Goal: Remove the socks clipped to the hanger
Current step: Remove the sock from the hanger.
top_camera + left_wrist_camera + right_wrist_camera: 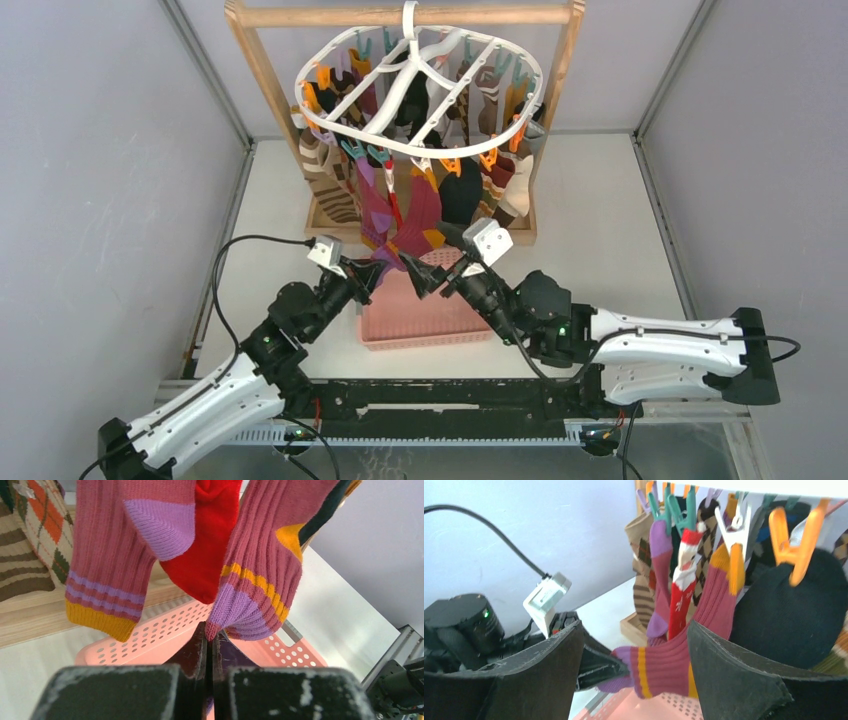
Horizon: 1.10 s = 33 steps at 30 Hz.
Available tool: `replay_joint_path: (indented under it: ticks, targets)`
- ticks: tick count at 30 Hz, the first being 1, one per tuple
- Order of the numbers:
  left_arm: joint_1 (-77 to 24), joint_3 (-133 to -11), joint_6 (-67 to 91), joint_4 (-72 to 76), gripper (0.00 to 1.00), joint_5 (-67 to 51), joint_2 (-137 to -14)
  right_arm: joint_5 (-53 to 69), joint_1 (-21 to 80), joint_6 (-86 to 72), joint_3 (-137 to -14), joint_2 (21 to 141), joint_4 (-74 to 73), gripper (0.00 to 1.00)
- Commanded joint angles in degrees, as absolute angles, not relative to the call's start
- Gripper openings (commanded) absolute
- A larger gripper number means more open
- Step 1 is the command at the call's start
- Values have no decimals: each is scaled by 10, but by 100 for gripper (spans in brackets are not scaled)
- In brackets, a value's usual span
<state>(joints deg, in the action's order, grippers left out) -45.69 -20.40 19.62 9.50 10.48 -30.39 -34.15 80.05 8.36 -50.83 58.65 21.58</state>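
Note:
The white oval hanger [420, 85] hangs from a wooden frame, with several socks clipped under it by orange and teal clips. My left gripper [380, 272] is shut on the purple toe of a maroon sock with yellow stripes [260, 555], which still hangs stretched from a white and orange clip [736, 535]. In the left wrist view the jaws [210, 637] pinch the toe's tip. My right gripper [425, 275] is open, and its fingers [549, 670] stand either side of that same sock [669, 665] without touching it. A red sock [210, 540] and a second maroon sock [110, 555] hang beside it.
A pink perforated basket [415, 325] lies on the table under both grippers; it also shows in the left wrist view [165, 630]. The wooden frame stand [262, 70] holds the hanger at the back. A black sock [789, 615] hangs close on the right. Grey walls enclose the table.

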Motion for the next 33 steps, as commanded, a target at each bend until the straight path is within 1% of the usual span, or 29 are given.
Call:
replay_joint_path:
  ticks: [1,6,9,15,25,33]
  targets:
    - [-433,-241,208,104,0,73,-307,-386,803,177,-570,628,305,82]
    - [-417,-236,213,110,0,58,-310,-374,789,195,-628,678,313,75]
    - [-413,-235,214,111,0,51,-311,-386,779,197,-657,703,316,72]
    - [-406,-236,215,107,0,47,-308,-396,748,170,-694,731,301,67]
    - [-396,-260,215,68,0,42,-272,-402,702,119,-712,728,257,66]
    - [-395,-277,222,38,0,20,-228,-396,687,118,-750,752,234,67]
